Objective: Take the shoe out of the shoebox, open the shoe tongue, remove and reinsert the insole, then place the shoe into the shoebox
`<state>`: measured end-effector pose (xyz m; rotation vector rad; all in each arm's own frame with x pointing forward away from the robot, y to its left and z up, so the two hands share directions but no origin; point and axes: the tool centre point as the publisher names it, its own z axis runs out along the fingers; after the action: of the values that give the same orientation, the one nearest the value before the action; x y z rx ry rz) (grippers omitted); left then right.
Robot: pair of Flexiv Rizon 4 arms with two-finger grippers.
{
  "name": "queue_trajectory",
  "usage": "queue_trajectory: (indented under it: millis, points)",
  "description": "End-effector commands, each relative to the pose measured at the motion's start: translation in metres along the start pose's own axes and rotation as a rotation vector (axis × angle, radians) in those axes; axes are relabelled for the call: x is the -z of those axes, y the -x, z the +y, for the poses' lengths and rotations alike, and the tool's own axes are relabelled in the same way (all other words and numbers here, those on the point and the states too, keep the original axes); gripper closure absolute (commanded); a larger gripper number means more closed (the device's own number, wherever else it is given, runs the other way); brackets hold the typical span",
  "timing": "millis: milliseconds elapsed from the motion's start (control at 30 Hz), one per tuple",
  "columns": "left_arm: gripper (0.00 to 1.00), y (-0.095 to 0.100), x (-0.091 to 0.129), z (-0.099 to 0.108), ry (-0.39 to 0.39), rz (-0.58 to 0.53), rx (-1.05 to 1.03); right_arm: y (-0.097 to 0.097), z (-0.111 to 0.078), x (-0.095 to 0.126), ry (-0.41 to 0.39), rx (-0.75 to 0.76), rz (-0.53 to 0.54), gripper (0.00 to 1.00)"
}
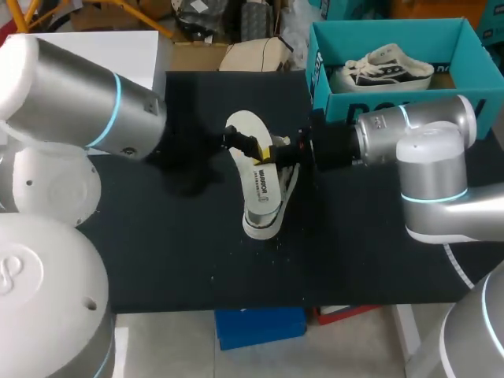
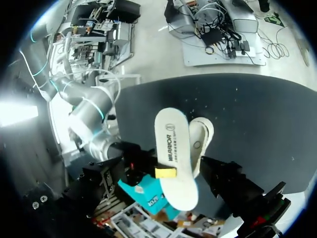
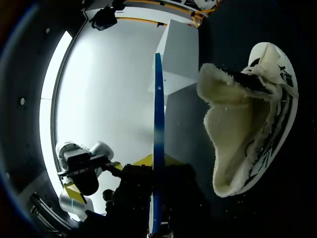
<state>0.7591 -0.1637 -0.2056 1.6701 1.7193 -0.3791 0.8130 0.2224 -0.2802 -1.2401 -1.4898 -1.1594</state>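
Observation:
A white insole hangs over the black mat, pinched at its edge by my right gripper, which is shut on it. In the left wrist view the insole shows its printed face, with one yellow fingertip of my right gripper on it. My left gripper stands wide open on either side of the insole without touching it. The white shoe with dark stripes lies on the mat under the insole. From the right wrist the insole appears edge-on between the fingers of my right gripper, and the fleece-lined shoe lies beside it.
A teal shoebox stands at the back right of the mat with a second shoe inside. My right arm lies just in front of the box. The black mat runs to the table's front edge.

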Motion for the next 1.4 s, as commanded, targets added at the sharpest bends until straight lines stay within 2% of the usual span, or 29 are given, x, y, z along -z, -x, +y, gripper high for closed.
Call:
queue_trajectory:
  millis: [33,300,400,667,1000,1267,1400]
  points:
    - [0.0,0.006,-0.004,0.003,-0.004,0.692,-0.011,0.0,0.0,-0.001,0.002,0.0,-0.001,1.0]
    - [0.0,0.006,-0.004,0.003,-0.004,0.692,-0.011,0.0,0.0,-0.001,0.002,0.0,-0.001,1.0]
    - [0.0,0.007,-0.005,0.004,-0.034,0.684,0.042,0.0,0.0,-0.001,0.002,0.0,-0.001,1.0]
    - [0.0,0.008,-0.006,0.003,-0.079,0.596,0.116,0.0,0.0,-0.001,0.002,0.0,-0.001,1.0]
    - [0.0,0.015,-0.009,0.007,-0.1,0.57,0.096,0.0,0.0,-0.001,0.002,0.0,-0.001,1.0]
    - [0.0,0.009,-0.009,0.034,-0.086,0.564,0.095,0.0,0.0,-0.001,0.002,0.0,-0.001,1.0]
    - [0.0,0.006,-0.012,0.057,-0.082,0.561,0.083,0.0,0.0,-0.001,0.002,0.0,-0.001,1.0]
